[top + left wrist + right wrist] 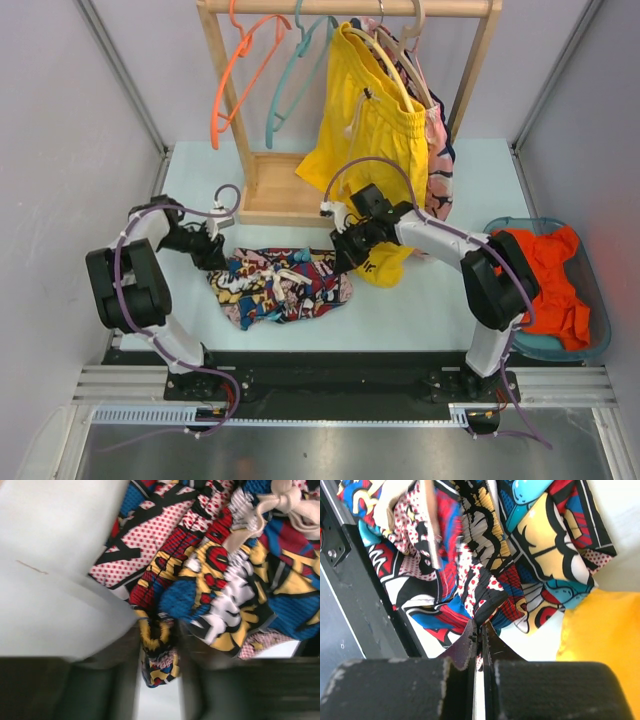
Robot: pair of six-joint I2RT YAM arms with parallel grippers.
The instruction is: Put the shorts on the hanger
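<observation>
Pale blue table (pixel 440 300) fills the middle of the overhead view, with a wooden rack (pixel 222 110) standing at its far edge near the top of the frame. The comic-print shorts (pixel 280 285) lie crumpled in a heap at lower centre, between the two arms and just in front of the rack. The teal hanger (pixel 295 85) hangs from the rail at top centre, just beside an orange hanger (pixel 240 70) and a pair of yellow shorts (pixel 365 125). From where I stand, the right claw (pixel 481 630) is pinched flat together with a thin edge of the printed cloth caught at its tips, close by a yellow hem in the lower right of its own view. The left claw (pixel 157 647) stands narrow with a fold of the shorts bunched between its fingers; that view is blurred and I cannot tell whether it truly bites. This cloth looks light, limp and thin, so I'd expect it to sag and slip from any loose pinch and to drape rather than hold shape. The gathered waistband (pixel 232 587) near the pale drawstring (pixel 287 500) looks thicker and is likely the surest place to grip, one claw at each end so the shorts spread as they rise.
</observation>
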